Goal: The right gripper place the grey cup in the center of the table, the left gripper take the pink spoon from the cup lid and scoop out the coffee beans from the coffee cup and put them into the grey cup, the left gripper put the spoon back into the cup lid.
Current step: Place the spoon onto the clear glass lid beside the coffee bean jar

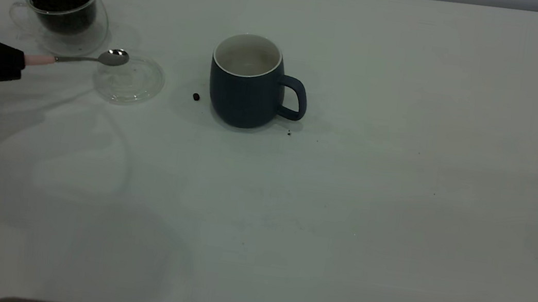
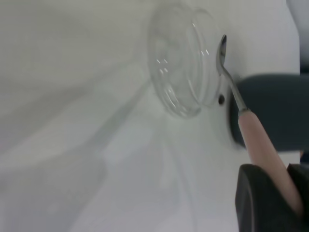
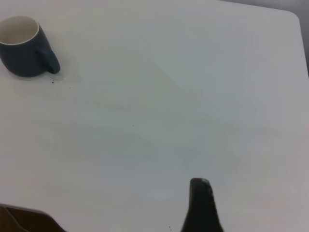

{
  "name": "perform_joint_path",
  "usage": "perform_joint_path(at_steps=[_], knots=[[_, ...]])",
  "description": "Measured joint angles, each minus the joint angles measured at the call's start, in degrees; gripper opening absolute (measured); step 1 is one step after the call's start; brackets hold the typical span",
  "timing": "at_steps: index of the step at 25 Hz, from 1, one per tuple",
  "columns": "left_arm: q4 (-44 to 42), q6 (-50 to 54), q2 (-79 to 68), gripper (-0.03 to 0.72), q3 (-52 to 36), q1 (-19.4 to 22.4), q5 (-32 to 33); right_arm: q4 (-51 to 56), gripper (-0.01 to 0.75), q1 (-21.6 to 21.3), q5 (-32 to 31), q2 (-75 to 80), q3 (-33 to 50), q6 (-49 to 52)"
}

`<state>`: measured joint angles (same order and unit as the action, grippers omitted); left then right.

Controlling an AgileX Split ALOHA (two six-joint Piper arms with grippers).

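My left gripper enters at the table's far left edge, shut on the pale handle of the pink spoon. Its shiny bowl looks empty and hovers over the far rim of the clear cup lid. Behind them stands the glass coffee cup with a heap of coffee beans. The grey cup sits upright mid-table, handle to the right. The left wrist view shows my left gripper, the spoon, the lid and the grey cup. My right gripper hangs far from the grey cup.
A single loose bean lies on the white table just left of the grey cup; it also shows as a bean in the left wrist view. Tiny dark specks dot the surface near the cup's handle.
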<state>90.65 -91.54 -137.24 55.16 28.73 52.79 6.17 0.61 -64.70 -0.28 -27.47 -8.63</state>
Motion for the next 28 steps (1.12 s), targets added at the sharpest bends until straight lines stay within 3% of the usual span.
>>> perform_joint_path(at_steps=[28], knots=[[8.31,-1.50,-5.76,0.135,4.19,-6.49,-1.14,0.07,0.588,0.00,0.00,0.00,0.00,0.00]])
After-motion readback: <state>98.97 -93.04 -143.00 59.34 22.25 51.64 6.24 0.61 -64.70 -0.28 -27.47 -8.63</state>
